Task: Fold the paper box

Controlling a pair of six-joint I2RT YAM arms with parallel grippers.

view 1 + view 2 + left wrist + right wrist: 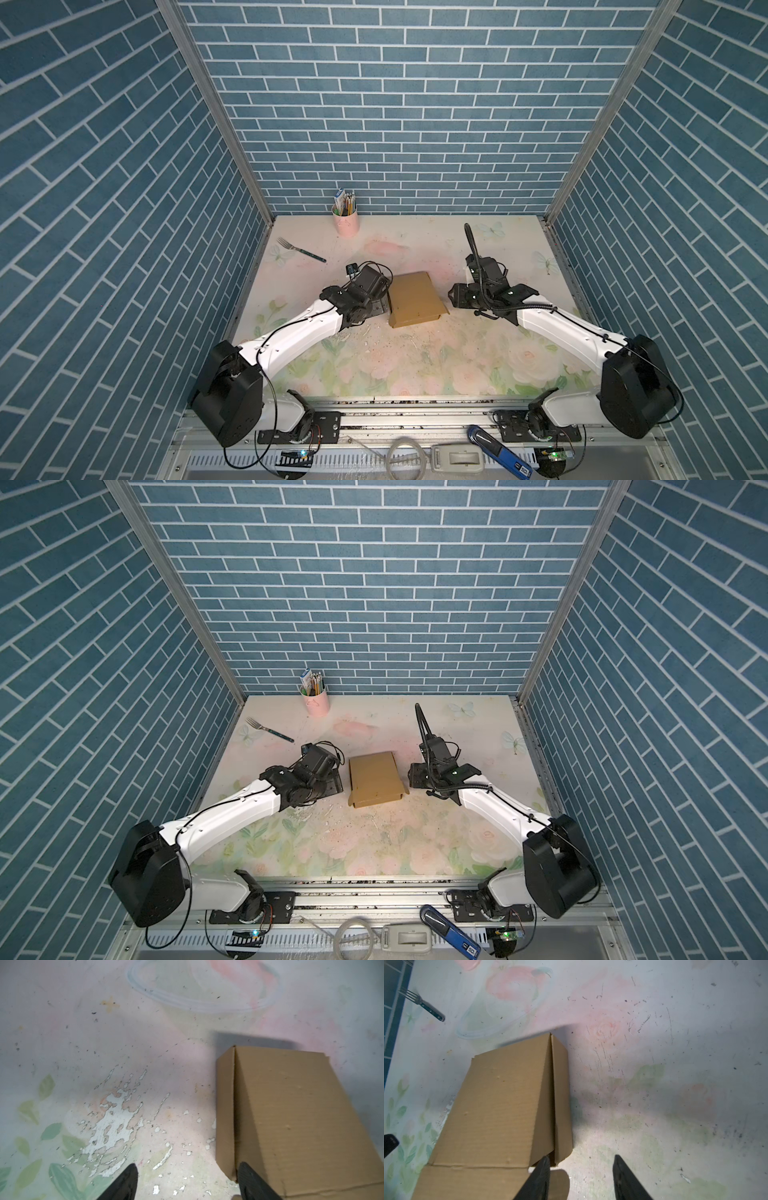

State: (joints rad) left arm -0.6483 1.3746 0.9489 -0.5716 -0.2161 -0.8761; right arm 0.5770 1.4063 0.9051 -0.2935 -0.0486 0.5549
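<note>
— Between the two arms, at the middle of the floral table [415, 374], where exactly does the paper box [417, 297] sit?
— Flat on the tabletop. It is plain brown, with its lid down and sloping. Both top views show it midway between the grippers.
— What does the left gripper [187, 1167] look like?
— Its jaws stand wide. In the left wrist view one finger [249, 1180] hangs over the box's edge where the lid meets the side wall, near a corner. The other is over bare, chipped tabletop. Nothing is clamped between them.
— And the right gripper [581, 1159]?
— Parted too, though narrower. One finger [542, 1176] overlaps the box's corner by the side wall and the other is over the table, with a bit of the cardboard and tabletop between them. Whether that finger touches the cardboard I cannot tell.
— Any loose flaps?
— A rounded tab [560, 1180] sticks out at that corner, just beside the finger. A front flap [467, 1182] folds off from the lid along a crease.
— What else is on the table?
— A fork [301, 251] lies well apart from the box, toward the back left. A pink cup [345, 222] of pencils stands at the back wall.
</note>
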